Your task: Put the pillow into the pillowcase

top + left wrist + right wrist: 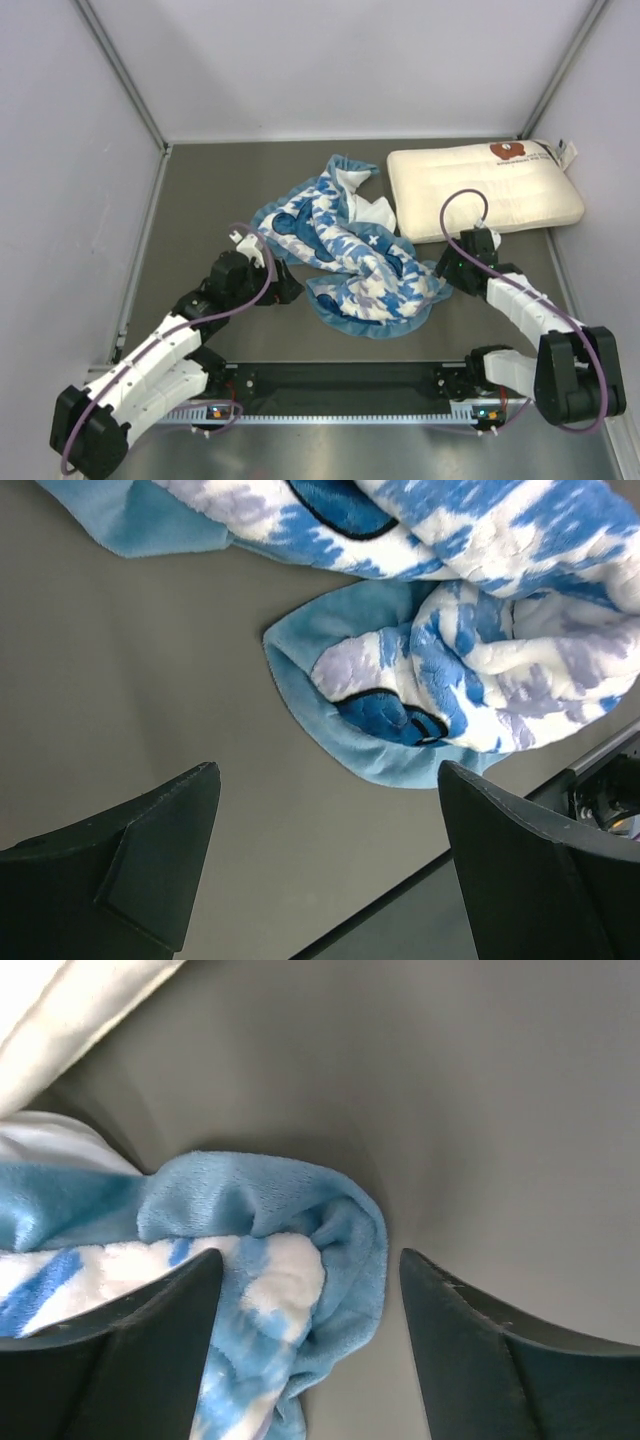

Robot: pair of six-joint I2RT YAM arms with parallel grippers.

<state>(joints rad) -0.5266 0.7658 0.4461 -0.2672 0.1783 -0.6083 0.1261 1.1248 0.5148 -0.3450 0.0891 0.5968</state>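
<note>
The cream pillow (485, 188) with a brown bear logo lies flat at the back right. The blue-and-white pillowcase (345, 250) lies crumpled in the middle of the table. My left gripper (288, 290) is open and empty at the pillowcase's left edge; in the left wrist view (328, 780) the blue ruffled edge (300, 695) lies just beyond the fingertips. My right gripper (443, 270) is open at the pillowcase's right edge; in the right wrist view (310, 1265) a fold of the pillowcase (300, 1240) lies between the jaws, with the pillow's corner (70, 1010) at upper left.
Grey enclosure walls (70, 150) stand on the left, back and right. A black rail (340, 380) with the arm bases runs along the near edge. Bare table surface (220, 190) lies left of the pillowcase.
</note>
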